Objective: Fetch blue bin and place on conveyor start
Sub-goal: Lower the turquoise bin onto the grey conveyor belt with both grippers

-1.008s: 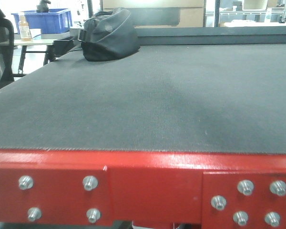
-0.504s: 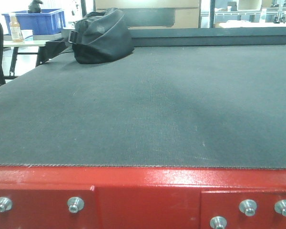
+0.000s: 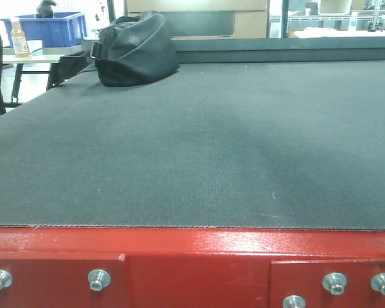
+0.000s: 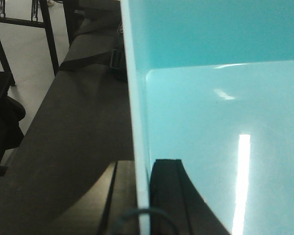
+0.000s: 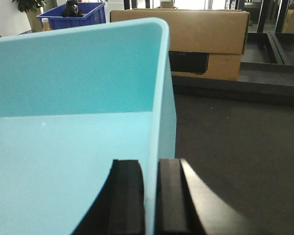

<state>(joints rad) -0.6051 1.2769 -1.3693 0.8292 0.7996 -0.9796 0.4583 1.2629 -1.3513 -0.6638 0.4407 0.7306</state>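
The blue bin (image 4: 220, 122) is a pale cyan tub that fills both wrist views, with nothing inside it. My left gripper (image 4: 143, 166) is shut on its left wall, one finger inside and one outside. At the opposite side my right gripper (image 5: 149, 166) is shut on the right wall (image 5: 159, 98) near a rounded corner. Dark belt shows beside the bin under both grippers. The front view shows the conveyor start: a dark grey belt (image 3: 199, 147) with a red bolted frame (image 3: 192, 256) along its near edge. Neither the bin nor the grippers appear in that view.
A black bag (image 3: 136, 50) lies on the belt's far left corner. Behind it a table carries a dark blue bin (image 3: 48, 29) and a bottle (image 3: 17, 37). A cardboard box (image 5: 206, 39) stands beyond the belt's far end.
The front view has shifted: the red frame sits lower in the picture and the black bag has slid left. Most of this came in the first half second.
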